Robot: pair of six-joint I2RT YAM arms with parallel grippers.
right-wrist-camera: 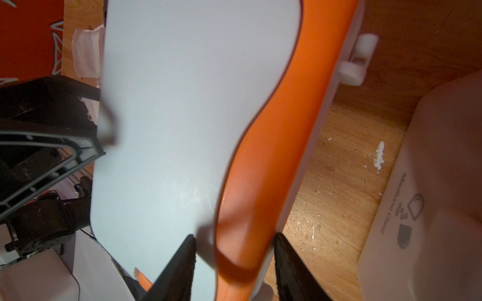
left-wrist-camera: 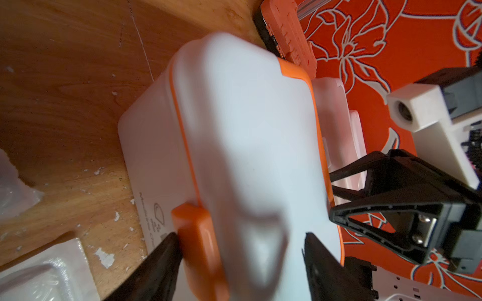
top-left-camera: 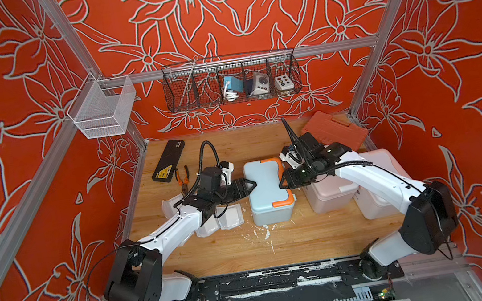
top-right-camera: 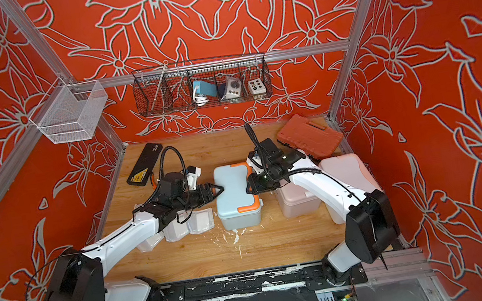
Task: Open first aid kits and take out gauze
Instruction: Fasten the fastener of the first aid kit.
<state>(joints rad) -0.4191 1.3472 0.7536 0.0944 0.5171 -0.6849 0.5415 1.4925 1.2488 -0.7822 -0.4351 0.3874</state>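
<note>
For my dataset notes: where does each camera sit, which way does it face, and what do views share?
A top view: above the arm bases, looking down at the table; both arms, left gripper, right gripper show.
A top view: same head, same aim, same arms; blue-grey kit central.
Left wrist: on the left arm, facing the kit's lid; own fingertips, right gripper show.
Right wrist: on the right arm, facing that lid oppositely; own fingertips show.
All share the kit.
</note>
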